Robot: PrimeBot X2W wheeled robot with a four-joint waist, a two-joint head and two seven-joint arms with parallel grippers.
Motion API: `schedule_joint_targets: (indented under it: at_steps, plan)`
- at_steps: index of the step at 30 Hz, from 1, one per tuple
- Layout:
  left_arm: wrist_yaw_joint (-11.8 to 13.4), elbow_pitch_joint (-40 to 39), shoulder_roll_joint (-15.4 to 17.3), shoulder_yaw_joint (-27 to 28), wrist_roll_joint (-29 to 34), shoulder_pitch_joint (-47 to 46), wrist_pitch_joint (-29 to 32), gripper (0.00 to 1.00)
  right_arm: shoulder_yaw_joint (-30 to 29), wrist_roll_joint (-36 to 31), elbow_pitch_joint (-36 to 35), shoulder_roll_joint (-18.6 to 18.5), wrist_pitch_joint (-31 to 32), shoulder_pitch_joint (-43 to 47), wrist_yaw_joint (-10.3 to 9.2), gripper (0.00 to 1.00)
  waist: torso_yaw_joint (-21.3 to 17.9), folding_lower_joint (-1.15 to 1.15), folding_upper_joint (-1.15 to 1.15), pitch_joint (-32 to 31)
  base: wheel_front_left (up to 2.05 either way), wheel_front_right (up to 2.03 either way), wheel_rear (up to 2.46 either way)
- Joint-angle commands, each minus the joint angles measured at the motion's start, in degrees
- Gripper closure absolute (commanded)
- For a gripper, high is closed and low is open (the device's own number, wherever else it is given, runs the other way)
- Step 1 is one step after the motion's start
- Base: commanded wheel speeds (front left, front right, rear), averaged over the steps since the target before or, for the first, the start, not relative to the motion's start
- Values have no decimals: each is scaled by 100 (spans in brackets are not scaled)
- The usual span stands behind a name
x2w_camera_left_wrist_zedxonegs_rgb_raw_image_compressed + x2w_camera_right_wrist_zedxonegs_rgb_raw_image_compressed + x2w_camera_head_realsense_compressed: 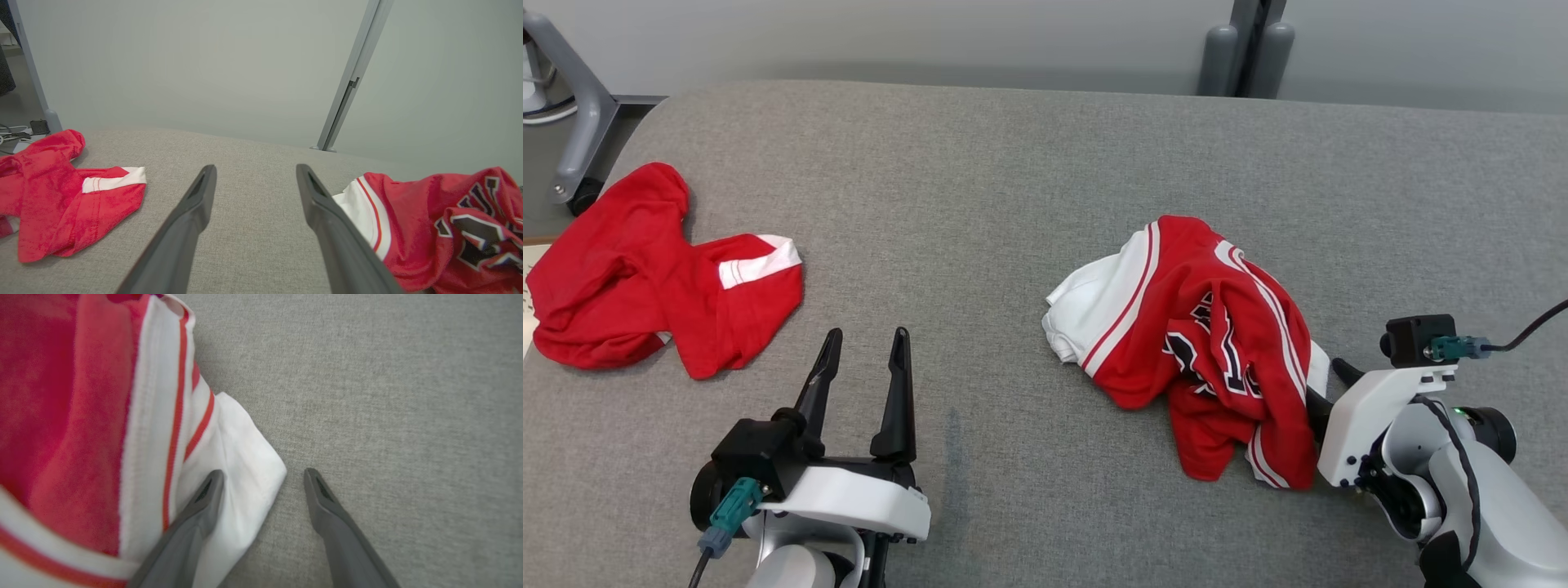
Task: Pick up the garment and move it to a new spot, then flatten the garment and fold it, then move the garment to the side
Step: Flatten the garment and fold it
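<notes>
The garment (1201, 327) is a red jersey with white striped trim and dark lettering, lying crumpled right of centre on the grey padded table (980, 188). My right gripper (1327, 390) is at its right edge, open, its fingers partly hidden behind the cloth. In the right wrist view the gripper (263, 473) straddles a white corner of the garment (245, 465); one finger lies over the cloth, the other over bare table. My left gripper (866, 336) stands open above the near table, holding nothing, and the left wrist view (255, 169) shows the garment (429, 212) to its right.
A second crumpled red garment (645, 269) with a white band lies at the table's left edge, also seen from the left wrist (61, 192). A grey wheeled frame leg (580, 139) stands beyond the far left corner. Grey posts (1245, 49) rise behind the table.
</notes>
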Motion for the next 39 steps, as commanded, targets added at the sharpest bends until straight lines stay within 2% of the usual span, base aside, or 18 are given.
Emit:
schedule_joint_targets:
  at_steps: [1,2,3,4,5,12,19,27,35,36,37,38,39]
  plan:
    - [-17,9,20,15,-16,-76,-37,0,55,28,89,39,34,64,1,0,25,0,0,6,0,0,0]
    - [-18,19,21,16,-21,-75,-39,0,65,43,118,60,6,64,1,0,34,0,0,0,0,0,0]
    - [-15,30,25,19,-26,-71,-48,0,79,51,137,72,-18,67,1,13,35,0,0,-8,0,0,0]
    - [-10,38,30,26,-30,-65,-54,0,82,66,145,85,-73,70,1,66,30,0,0,-20,0,0,0]
    - [-2,44,35,31,-37,-58,-58,0,91,111,155,103,-96,91,1,100,16,0,0,-37,0,0,0]
    - [23,18,96,30,-51,14,-18,0,-70,87,-33,42,-710,62,0,100,-245,0,0,-217,0,0,0]
    - [50,-61,163,33,-88,115,52,0,-744,-44,-644,-4,-1235,256,0,100,-712,0,0,-428,0,0,0]
    - [91,-213,261,-4,-54,131,165,0,-1776,-174,-1328,-26,-1207,536,1,100,-1262,0,0,-385,0,0,0]
    - [98,-384,356,-70,36,-81,322,0,-2574,-360,-1406,15,-966,553,1,100,-1409,0,0,56,0,0,0]
    - [97,-389,369,-80,52,-109,333,0,-2629,-403,-1362,31,-932,534,1,89,-1397,0,0,100,0,0,0]
    - [94,-397,378,-85,63,-140,347,0,-2684,-429,-1320,62,-932,507,1,58,-1383,0,0,136,0,0,0]
    - [89,-398,383,-92,70,-164,357,0,-2733,-504,-1259,65,-944,477,1,0,-1366,0,0,162,0,0,0]
    - [89,-398,383,-92,70,-164,357,0,-2733,-504,-1259,65,-944,477,1,0,-1366,0,0,162,0,0,0]
